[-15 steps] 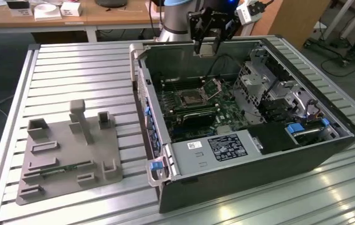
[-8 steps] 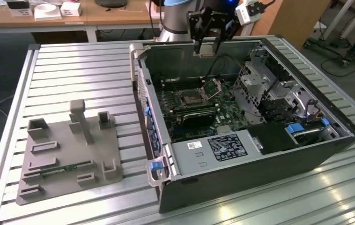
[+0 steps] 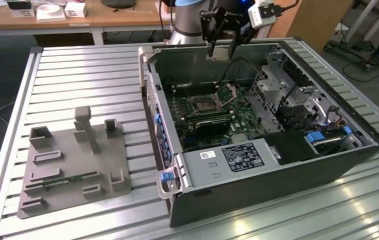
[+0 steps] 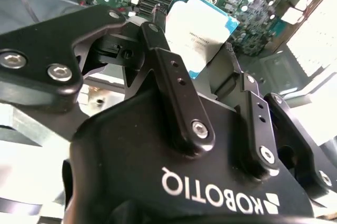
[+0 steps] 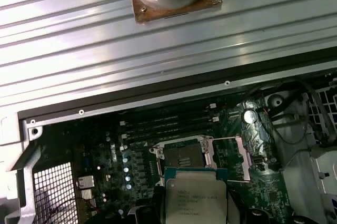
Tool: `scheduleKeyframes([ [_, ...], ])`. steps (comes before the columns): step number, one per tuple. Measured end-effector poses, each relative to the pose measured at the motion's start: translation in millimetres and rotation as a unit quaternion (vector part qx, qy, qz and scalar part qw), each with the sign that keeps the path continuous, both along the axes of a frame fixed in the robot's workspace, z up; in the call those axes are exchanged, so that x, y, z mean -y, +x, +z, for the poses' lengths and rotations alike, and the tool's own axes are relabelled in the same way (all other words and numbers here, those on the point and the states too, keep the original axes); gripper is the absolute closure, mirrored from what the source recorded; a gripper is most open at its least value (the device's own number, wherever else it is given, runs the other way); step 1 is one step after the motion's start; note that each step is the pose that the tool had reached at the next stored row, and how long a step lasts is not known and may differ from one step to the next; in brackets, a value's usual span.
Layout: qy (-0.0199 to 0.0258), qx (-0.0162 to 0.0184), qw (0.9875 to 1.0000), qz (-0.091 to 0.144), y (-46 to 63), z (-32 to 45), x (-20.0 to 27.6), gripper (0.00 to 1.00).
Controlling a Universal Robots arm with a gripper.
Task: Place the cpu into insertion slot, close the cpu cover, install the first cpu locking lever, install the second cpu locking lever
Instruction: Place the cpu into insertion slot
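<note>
Matte black hand (image 4: 196,55) with silver screws (image 4: 199,128) and white lettering (image 4: 210,195), on grey arm (image 3: 189,22).

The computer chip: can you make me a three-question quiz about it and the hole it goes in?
1. The circuit board around the insertion slot is: A) green B) red C) white
2. The cpu cover is: A) shut over the slot B) swung open C) snapped in two
3. The cpu is: A) in the insertion slot B) held by the gripper above the computer case C) lying on the cover
Answers: 1 A, green shows around the socket in the exterior view. 2 B, it stands open beside the bare slot in the first wrist view. 3 B, fingers clamp its edges in the second wrist view.
</note>
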State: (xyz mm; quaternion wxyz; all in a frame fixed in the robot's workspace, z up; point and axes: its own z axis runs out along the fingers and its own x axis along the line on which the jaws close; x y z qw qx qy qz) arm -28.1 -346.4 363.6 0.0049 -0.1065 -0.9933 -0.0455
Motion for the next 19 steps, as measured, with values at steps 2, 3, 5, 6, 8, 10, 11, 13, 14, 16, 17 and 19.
scheduleKeyframes([
  [2,0.0,0.0,0.9998,-0.019,0.0,-0.2,0.0,0.46],
  [3,0.0,0.0,0.9996,-0.028,0.0,-0.3,0.0,0.46],
  [5,0.0,0.0,0.999,-0.046,0.0,-0.6,0.0,0.46],
  [6,0.0,0.0,0.9985,-0.055,0.0,-0.7,0.0,0.46],
  [8,0.0,0.0,0.9973,-0.073,0.0,-1.0,0.0,0.46],
  [10,0.0,0.0,0.9959,-0.091,0.0,-1.2,0.0,0.46],
  [11,0.0,0.0,0.9954,-0.096,0.0,-1.2,0.0,0.46],
  [13,0.0,0.0,0.9953,-0.097,0.0,-1.3,0.0,0.46],
  [14,0.0,0.0,0.9953,-0.097,0.0,-1.3,0.0,0.46],
  [16,0.0,0.0,0.9953,-0.097,0.0,-1.3,0.0,0.46],
  [17,0.0,0.0,0.9953,-0.097,0.0,-1.3,0.0,0.46],
  [19,0.0,0.0,0.9953,-0.097,0.0,-1.3,0.0,0.46],
])
